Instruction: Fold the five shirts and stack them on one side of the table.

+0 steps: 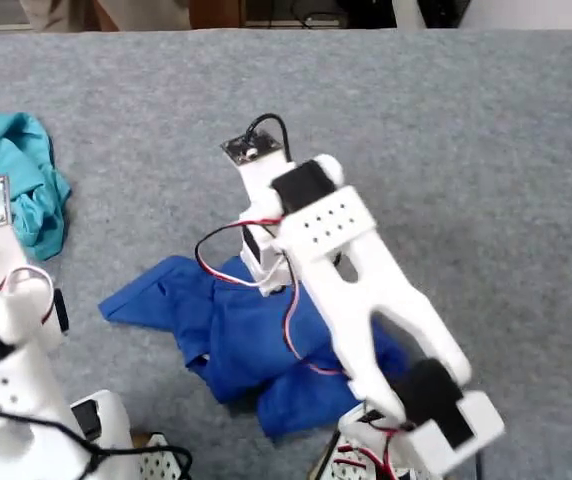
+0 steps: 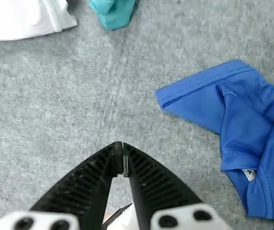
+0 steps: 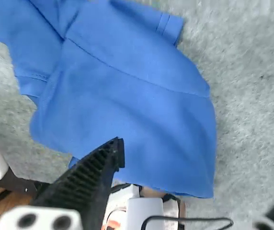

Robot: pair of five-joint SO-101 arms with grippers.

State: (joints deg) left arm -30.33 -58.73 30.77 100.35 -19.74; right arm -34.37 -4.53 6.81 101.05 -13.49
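The left arm (image 1: 11, 335) is sitting folded at the near-left corner in the high view. It is holding its pincer (image 2: 122, 147) angled downward, with both ribbed black jaws pressed together tip to tip. The right arm (image 1: 366, 290) is leaning from its near-right base toward the centre, wrist bent steeply down. Its pincer (image 1: 263, 262) is standing with jaws spread wide, one black finger (image 3: 101, 163) jutting forward.

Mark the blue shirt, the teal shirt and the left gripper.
blue shirt (image 1: 251, 350), high view, crumpled middle.
teal shirt (image 1: 21, 165), high view, bunched middle.
left gripper (image 2: 122, 160), left wrist view, between shut fingertips.
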